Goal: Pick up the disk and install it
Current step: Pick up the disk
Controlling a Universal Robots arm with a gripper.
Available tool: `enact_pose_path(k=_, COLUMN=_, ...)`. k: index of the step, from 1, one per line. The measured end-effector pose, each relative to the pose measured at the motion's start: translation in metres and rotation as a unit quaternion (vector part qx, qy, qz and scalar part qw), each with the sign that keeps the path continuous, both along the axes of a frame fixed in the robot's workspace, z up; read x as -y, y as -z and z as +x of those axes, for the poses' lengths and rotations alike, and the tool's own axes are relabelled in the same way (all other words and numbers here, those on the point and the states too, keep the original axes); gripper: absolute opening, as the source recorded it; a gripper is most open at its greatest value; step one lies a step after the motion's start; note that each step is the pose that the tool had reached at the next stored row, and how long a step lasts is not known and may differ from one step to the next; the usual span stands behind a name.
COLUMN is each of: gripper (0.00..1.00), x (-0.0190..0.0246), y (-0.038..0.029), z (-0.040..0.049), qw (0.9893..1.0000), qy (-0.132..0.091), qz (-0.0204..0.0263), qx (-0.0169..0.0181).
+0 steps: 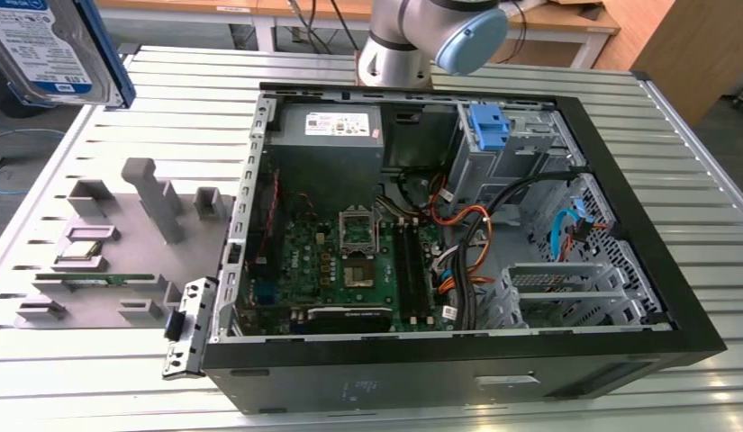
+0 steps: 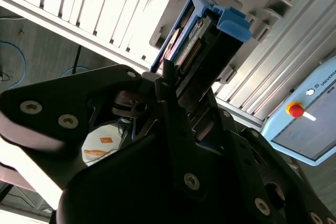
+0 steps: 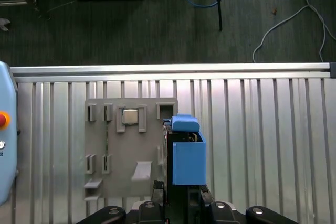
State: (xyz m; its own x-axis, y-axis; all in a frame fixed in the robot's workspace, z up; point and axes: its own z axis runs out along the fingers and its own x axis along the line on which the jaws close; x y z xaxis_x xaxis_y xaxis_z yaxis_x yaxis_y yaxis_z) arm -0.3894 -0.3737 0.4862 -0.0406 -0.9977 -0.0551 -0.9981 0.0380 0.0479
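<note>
The black two-fingered gripper (image 3: 180, 192) is clamped on the flat silver hard drive with a white-and-blue label in its blue plastic carrier frame, the disk (image 1: 47, 49). It holds the disk in the air, clear of the slatted metal tabletop (image 1: 107, 378), above the corner at the exterior view's left. Both wrist views show the fingers gripping one end of the disk, which probably leaves the blue tabbed end free to lead.

In the first wrist view the disk hangs just beside the grey plastic holder plate (image 3: 131, 150), near the tabletop's edge. The plate carries a small square chip (image 3: 131, 118) and a green memory stick (image 1: 107, 281).

The open black computer case (image 1: 659, 297) lies in the middle of the tabletop, well apart from the disk. Its side wall, the tall blue bracket (image 1: 489, 126) on the metal cage and the loose orange and black cables (image 1: 467, 225) look like the likeliest obstructions. A light-blue pendant with a red button (image 3: 2, 145) rests at one tabletop edge.
</note>
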Motion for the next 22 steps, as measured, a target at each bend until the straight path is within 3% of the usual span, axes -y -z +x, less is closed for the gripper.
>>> enact_pose_path(k=22, gripper=0.35, x=0.0, y=0.0, z=0.0333, qw=1.0, qy=0.0, qz=0.0, qx=0.0)
